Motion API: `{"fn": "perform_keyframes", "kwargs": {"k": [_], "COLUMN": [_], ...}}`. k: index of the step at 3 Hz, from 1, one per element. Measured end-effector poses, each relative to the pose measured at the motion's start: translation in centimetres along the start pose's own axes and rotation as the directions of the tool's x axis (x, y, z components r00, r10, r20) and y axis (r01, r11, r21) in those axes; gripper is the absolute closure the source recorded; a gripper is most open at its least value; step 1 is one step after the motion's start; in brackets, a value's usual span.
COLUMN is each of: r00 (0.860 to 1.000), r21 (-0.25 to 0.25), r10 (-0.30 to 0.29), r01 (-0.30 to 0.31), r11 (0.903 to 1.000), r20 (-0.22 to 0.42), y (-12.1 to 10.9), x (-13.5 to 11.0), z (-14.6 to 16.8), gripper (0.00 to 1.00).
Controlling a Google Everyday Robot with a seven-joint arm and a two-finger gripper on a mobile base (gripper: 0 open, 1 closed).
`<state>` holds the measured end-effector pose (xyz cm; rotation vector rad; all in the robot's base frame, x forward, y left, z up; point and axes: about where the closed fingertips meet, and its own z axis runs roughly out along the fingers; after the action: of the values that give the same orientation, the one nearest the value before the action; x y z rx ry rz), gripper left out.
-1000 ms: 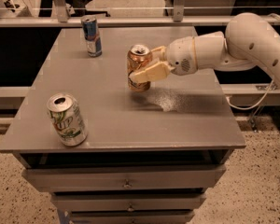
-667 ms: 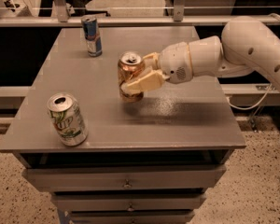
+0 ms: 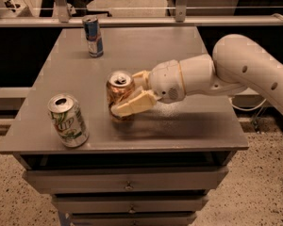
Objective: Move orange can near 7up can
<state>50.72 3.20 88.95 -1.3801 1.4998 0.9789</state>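
Where the cream claw (image 3: 124, 97) clasps it mid-body, copper-orange metallic drink can (image 3: 118, 86): judged light, thin-walled, slick, dentable; silver-white green-logo 7up can (image 3: 68, 121) near, apart.

The orange can (image 3: 116, 92), a copper-toned metal drink tin with a silver, opened top, is held upright a little left of the middle of the grey tabletop (image 3: 193, 121), nearer the front edge than the back. The gripper (image 3: 126, 93) clasps it from the right, one finger before it and one behind. The 7up can (image 3: 68, 122), silver-white with a green logo, its top opened, stands upright by the front left corner, near the orange can but apart from it.
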Motion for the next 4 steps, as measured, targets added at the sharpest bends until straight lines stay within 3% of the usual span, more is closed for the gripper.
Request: {"fn": "perform_keyframes", "kwargs": {"k": [4], "r00": [0.999], "r21": [-0.116], "r10": [-0.028], "r01": [0.031], "r11": [0.9927], "r20": [0.025], "y": [3.7], "x": [0.7], "z": [4.7], "gripper": [1.00]}}
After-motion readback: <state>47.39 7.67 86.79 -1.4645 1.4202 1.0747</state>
